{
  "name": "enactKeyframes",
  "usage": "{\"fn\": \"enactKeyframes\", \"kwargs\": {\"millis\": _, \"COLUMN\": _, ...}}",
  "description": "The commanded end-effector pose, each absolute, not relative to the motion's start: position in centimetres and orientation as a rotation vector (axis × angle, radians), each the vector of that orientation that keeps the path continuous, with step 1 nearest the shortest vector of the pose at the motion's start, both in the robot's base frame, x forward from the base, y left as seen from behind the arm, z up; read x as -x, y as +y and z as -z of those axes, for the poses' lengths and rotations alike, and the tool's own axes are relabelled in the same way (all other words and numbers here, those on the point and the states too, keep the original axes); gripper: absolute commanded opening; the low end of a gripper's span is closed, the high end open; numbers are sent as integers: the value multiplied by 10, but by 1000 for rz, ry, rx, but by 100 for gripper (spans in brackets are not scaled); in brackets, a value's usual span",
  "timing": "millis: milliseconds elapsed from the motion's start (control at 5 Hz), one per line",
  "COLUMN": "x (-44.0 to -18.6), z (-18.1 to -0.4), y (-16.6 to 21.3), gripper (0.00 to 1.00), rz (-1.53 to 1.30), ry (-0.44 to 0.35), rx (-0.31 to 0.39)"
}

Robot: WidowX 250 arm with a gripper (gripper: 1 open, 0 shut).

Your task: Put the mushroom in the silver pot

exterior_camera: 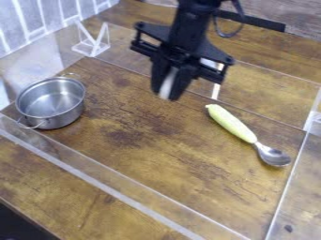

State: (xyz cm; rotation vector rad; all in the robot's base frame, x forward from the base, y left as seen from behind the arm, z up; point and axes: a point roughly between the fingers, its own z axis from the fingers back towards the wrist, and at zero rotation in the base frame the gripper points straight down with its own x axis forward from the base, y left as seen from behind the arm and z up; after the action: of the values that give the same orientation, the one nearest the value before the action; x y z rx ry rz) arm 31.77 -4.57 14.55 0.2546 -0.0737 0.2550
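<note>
Landmark: silver pot [52, 102]. Mushroom [167, 82] mostly hidden by the dark jaws [170, 75]; only the pale stem shows below them, the cap lost to view. Jaws pinched on it, raised over the worktop [138, 141], right of the pot in the view and apart from it. Arm [194, 28] cut off by the top edge. Fingertips blurred, exact contact hard to make out. Pot upright, mouth up, bare steel floor visible inside; its far wall meets the hazy clear edging, hard to separate. Spoon [247, 135], yellow-green handle, lies well to the pot's right, bowl end farthest from it. Clear plastic stand [92, 42] beyond the pot, outline faint
</note>
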Motion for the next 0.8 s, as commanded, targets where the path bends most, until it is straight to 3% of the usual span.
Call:
{"fn": "enactKeyframes", "kwargs": {"millis": 0, "x": -310, "z": -157, "y": -5, "gripper": 0, "rz": -371, "ry": -130, "rx": -252}}
{"fn": "enactKeyframes", "kwargs": {"millis": 600, "x": -276, "z": -149, "y": 101, "gripper": 0, "rz": -514, "ry": -96, "rx": -214}}
